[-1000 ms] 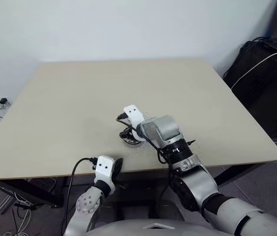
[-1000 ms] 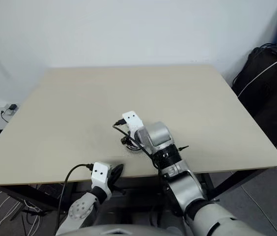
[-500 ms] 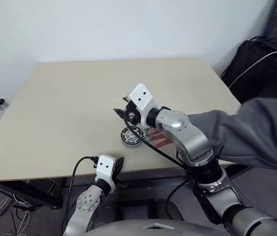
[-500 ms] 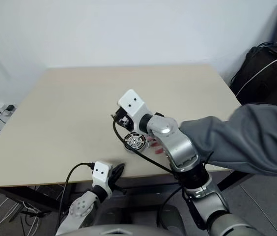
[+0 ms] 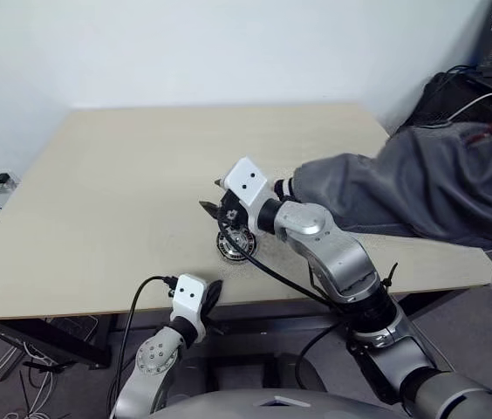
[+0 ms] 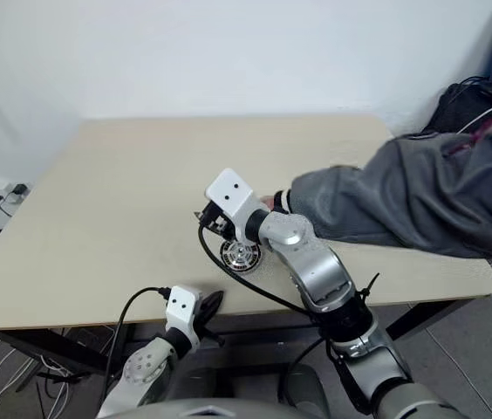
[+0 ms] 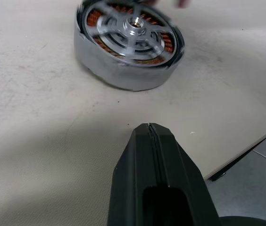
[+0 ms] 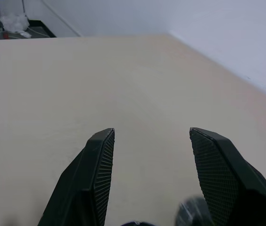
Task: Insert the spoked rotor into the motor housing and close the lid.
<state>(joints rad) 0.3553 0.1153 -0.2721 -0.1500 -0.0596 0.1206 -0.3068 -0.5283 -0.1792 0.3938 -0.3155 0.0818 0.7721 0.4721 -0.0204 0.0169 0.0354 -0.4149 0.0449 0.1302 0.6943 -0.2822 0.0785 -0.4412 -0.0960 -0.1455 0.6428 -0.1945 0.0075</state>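
We see the motor housing [image 7: 129, 44] on the table [image 5: 124, 192] near its front edge, silver spokes on top. Our right gripper [image 8: 152, 176] hangs above, jaws apart, empty. Our left gripper [image 7: 153, 141] is closed. A person's sleeve [image 5: 403, 188] lies on the table.

Left claw [image 7: 148, 129] closed; right claw [image 8: 152, 141] spread, empty

Silver motor housing [image 7: 129, 47] (copper-orange windings), beige table [image 5: 124, 201], grey sleeve [image 5: 403, 188]

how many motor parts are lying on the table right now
1: an assembled motor unit sits near the table's front edge, below the right gripper. A person's sleeve may hide others.
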